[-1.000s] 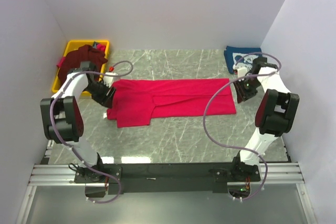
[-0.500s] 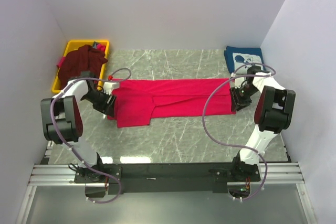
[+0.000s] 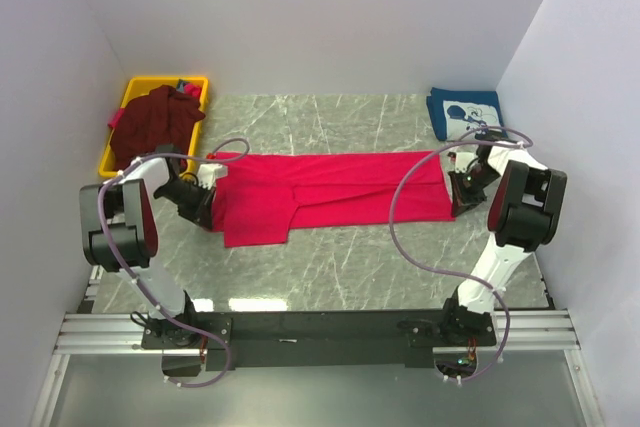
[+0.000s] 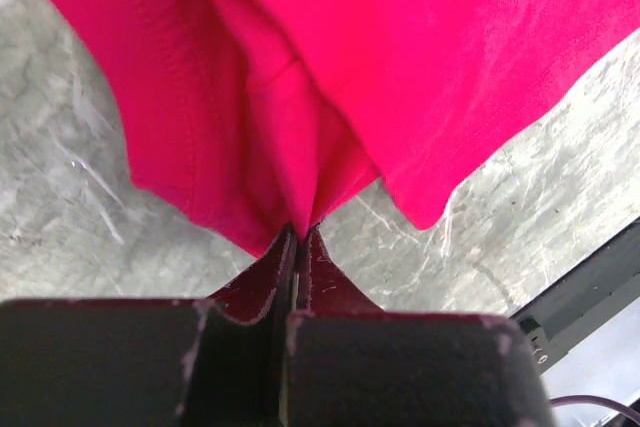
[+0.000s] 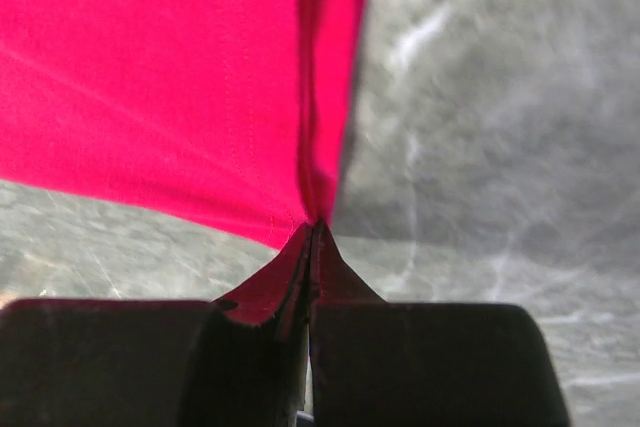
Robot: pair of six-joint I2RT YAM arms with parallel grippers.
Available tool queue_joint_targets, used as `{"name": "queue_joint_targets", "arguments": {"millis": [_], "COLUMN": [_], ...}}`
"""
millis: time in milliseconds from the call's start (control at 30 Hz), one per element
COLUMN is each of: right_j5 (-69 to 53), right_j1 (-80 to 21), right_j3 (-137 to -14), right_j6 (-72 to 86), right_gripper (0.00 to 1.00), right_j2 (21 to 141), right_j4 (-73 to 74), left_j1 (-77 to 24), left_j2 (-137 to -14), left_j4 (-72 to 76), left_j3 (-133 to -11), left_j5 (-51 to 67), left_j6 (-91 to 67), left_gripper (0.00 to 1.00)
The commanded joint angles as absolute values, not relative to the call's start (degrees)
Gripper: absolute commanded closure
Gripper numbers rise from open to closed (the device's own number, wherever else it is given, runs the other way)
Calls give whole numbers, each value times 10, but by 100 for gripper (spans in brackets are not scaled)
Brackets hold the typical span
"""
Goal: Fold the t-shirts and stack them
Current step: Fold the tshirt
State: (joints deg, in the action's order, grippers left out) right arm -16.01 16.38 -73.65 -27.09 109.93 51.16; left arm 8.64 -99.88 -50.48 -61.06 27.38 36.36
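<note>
While the bright crimson-red cloth t-shirt [image 3: 330, 192] lies flat mid-frame on the grey marble table [image 3: 350, 267], left gripper [image 4: 298, 233] and right gripper [image 5: 314, 226] clamp its opposite ends, jaws closed.

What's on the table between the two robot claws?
The red t-shirt lies stretched between the left gripper and the right gripper, each shut on one end. The top view shows it.

Soft, even white light fills the overhead view, with faint shadows and a small bright glare patch at the near edge of the marble table [image 3: 340, 257]. Both wrist views are bright, the red t-shirt [image 4: 400, 47] saturated but its folds still plain. In the right wrist view the stone beyond is out of focus
</note>
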Motion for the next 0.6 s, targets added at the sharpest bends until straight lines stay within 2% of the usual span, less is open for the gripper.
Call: {"name": "queue_joint_targets", "arguments": {"millis": [0, 33, 67, 100, 133, 200, 233, 267, 333, 433, 567], "right_j5": [-128, -127, -129, -134, -141, -170, -182, -202, -229, -276, -336], "right_j1": [181, 181, 181, 181, 181, 180, 179, 175, 164, 116, 22], "right_j3": [-728, -731, -736, -741, -746, -757, -764, -766, -763, -738, -718], "right_j6": [-298, -301, -304, -305, -306, -309, -310, -310, -317, -292, -202], "right_gripper": [100, 100, 100, 95, 76, 61, 60, 60, 60, 62, 65], "right_j2": [1064, 1061, 1061, 1060, 1051, 1035, 1013, 1001, 959, 903, 891], "right_j4": [519, 523, 529, 543, 550, 574, 582, 594, 604, 589, 553], "left_j1": [96, 97, 96, 97, 98, 96, 97, 94, 76, 51, 48], "left_j2": [-962, -958, -955, -947, -938, -899, -881, -847, -812, -762, -703], "left_j4": [-526, -527, -535, -540, -548, -582, -595, -609, -607, -597, -559], "left_j3": [-602, -601, -606, -609, -613, -626, -628, -626, -608, -557, -461], "left_j5": [273, 272, 272, 276, 286, 305, 328, 335, 327, 325, 370], "left_j6": [372, 373, 374, 375, 386, 412, 449, 474, 501, 552, 645], "left_gripper": [99, 99, 93, 84, 69, 57, 48, 44, 40, 43, 43]}}
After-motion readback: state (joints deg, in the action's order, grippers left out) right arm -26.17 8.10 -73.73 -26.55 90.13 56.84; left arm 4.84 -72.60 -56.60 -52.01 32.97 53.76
